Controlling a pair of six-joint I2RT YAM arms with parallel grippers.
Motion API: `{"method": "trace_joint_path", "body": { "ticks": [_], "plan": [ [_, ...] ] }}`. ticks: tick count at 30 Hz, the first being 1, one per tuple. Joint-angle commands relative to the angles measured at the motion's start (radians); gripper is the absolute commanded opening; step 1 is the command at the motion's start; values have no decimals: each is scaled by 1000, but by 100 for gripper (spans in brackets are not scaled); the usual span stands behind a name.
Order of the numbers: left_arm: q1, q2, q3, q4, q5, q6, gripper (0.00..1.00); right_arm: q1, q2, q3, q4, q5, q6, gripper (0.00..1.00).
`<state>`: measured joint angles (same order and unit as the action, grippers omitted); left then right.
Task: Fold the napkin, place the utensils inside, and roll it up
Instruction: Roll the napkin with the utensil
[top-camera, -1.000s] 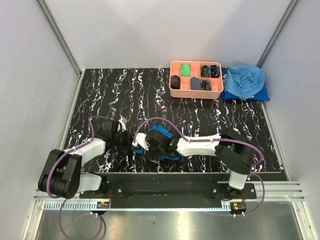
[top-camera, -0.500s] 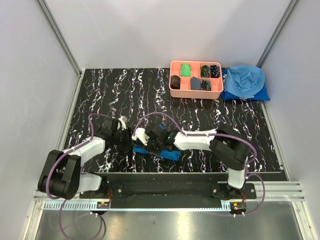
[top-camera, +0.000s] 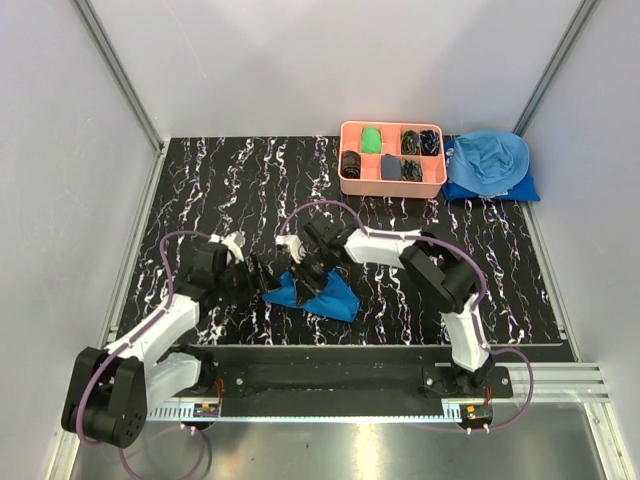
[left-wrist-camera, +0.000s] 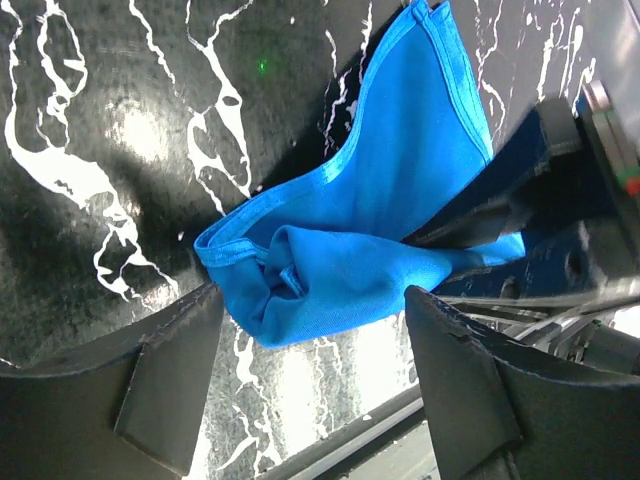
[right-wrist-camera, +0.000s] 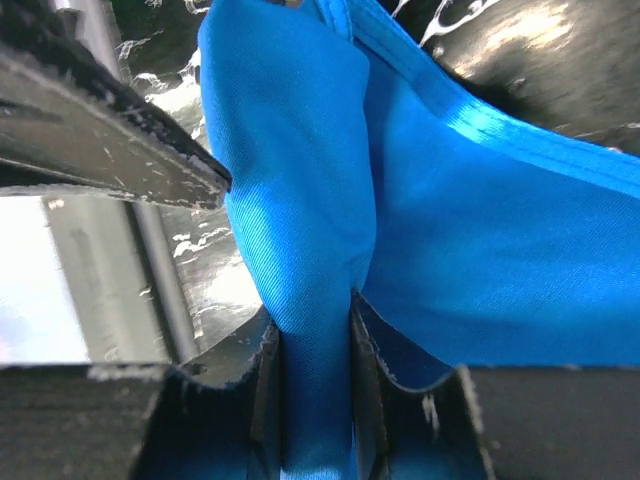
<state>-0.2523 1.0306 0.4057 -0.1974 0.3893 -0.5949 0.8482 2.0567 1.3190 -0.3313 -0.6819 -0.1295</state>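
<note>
The royal-blue napkin (top-camera: 328, 296) lies crumpled on the black marbled table (top-camera: 220, 190), near the front edge between the two arms. In the right wrist view a bunched fold of the napkin (right-wrist-camera: 300, 180) runs between the jaws of my right gripper (right-wrist-camera: 315, 390), which is shut on it. My left gripper (left-wrist-camera: 315, 370) stands open just left of the cloth, and a rumpled corner of the napkin (left-wrist-camera: 350, 250) lies just ahead of its spread fingers (left-wrist-camera: 170, 380). From above, the left gripper (top-camera: 260, 275) and the right gripper (top-camera: 305, 264) are close together. The utensils are out of view.
A salmon-pink tray (top-camera: 391, 188) with compartments of small dark and green items stands at the back right. Beside it lies a paler sky-blue heap of cloth (top-camera: 488, 165). Grey walls enclose the table on three sides. The right arm's housing (left-wrist-camera: 575, 150) is close to the left gripper.
My left gripper has opened. My right gripper has closed on a fold of the napkin, and the cloth now spreads wider.
</note>
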Motion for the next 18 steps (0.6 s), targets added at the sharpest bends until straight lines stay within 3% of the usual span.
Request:
{"method": "trace_joint_path", "body": {
  "ticks": [1,10,18],
  "plan": [
    [-1,-33,-37,70,-4,1,77,-23,111,67,-236,-148,-7,30],
    [-1,-34,-99,171,9,-5,75,-63,253,220,-423,-278,-51,31],
    [-4,-1,-159,292,75,-28,63,-86,347,295,-469,-346,-41,32]
  ]
}}
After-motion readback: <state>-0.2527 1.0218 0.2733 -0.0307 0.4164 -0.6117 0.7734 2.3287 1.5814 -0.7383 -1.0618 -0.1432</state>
